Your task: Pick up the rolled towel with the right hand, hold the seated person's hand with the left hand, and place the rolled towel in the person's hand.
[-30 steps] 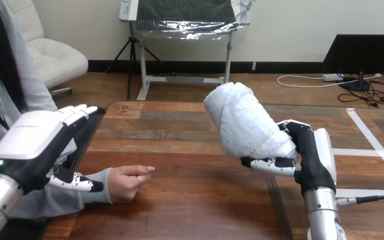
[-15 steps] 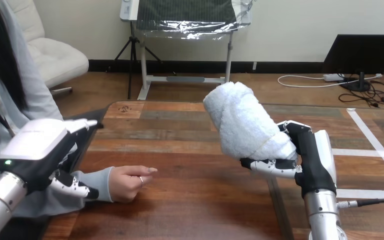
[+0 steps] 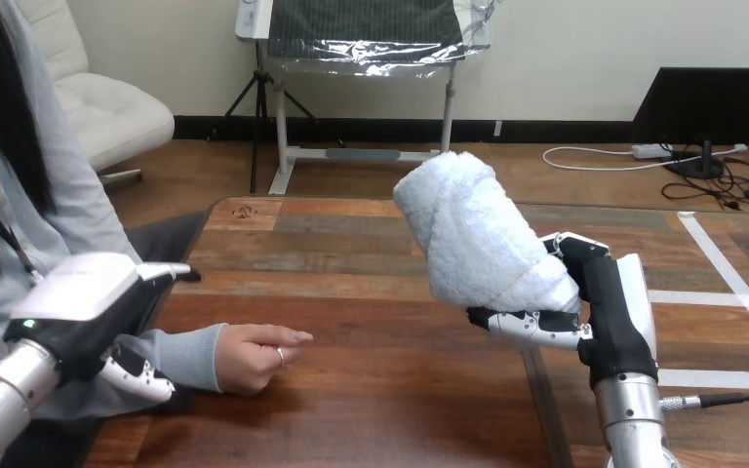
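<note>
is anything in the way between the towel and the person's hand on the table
Nothing visible: only bare table lies between the rolled towel, held up in the right hand, and the person's hand, which rests there with fingers curled.

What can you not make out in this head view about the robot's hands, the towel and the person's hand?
Head view: whether the left hand touches the person's sleeve; the hand's own shell covers the contact.
Head view: the palm of the person's hand, hidden by its own curled fingers.
Head view: the rolled towel at its lower end, covered by the right hand curled round it.
</note>
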Robot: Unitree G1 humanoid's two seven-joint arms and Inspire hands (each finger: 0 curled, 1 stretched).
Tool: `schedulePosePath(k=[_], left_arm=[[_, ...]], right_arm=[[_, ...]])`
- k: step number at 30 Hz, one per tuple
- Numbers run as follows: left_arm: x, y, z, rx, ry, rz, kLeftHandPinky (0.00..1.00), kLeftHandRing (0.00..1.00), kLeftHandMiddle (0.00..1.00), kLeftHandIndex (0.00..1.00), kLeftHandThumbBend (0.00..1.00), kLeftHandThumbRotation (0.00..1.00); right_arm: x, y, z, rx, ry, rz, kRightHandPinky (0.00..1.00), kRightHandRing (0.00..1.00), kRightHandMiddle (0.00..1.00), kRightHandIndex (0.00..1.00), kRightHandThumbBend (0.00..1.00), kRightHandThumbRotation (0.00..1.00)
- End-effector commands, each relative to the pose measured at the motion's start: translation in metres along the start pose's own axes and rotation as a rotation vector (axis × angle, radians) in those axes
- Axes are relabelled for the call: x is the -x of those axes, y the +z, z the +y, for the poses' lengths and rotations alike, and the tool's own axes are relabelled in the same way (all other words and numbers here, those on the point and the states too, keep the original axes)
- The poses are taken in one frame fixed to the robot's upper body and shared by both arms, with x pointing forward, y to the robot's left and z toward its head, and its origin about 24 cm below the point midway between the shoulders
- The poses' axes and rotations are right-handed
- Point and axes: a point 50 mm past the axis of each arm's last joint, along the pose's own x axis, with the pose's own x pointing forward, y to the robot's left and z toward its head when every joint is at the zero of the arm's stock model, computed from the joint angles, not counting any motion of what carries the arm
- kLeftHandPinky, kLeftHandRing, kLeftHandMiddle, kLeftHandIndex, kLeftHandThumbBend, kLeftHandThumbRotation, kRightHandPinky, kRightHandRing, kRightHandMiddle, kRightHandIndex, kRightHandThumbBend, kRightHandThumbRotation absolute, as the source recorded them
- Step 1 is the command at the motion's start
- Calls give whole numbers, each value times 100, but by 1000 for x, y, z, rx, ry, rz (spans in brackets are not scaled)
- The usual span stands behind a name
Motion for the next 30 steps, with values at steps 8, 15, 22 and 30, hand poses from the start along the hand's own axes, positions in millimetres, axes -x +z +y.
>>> schedulePosePath(k=[8, 15, 22, 30], left_arm=[[-20, -4, 22, -38, -19, 9, 85, 87, 88, 87, 100, 30], [-24, -5, 17, -35, -42, 17, 84, 86, 86, 86, 100, 29], [-27, -5, 9, -51, -61, 24, 82, 84, 84, 85, 100, 28], [-30, -4, 2, -50, -82, 38, 80, 82, 82, 83, 100, 27]], right_arm=[[-18, 27, -7, -90, -73, -167, 25, 30, 41, 44, 79, 0], [-16, 29, -8, -118, -76, -187, 25, 29, 41, 44, 78, 0], [-13, 30, -8, -137, -77, -210, 24, 29, 40, 44, 78, 0], [-10, 31, -9, -161, -73, -231, 24, 29, 40, 44, 77, 0]])
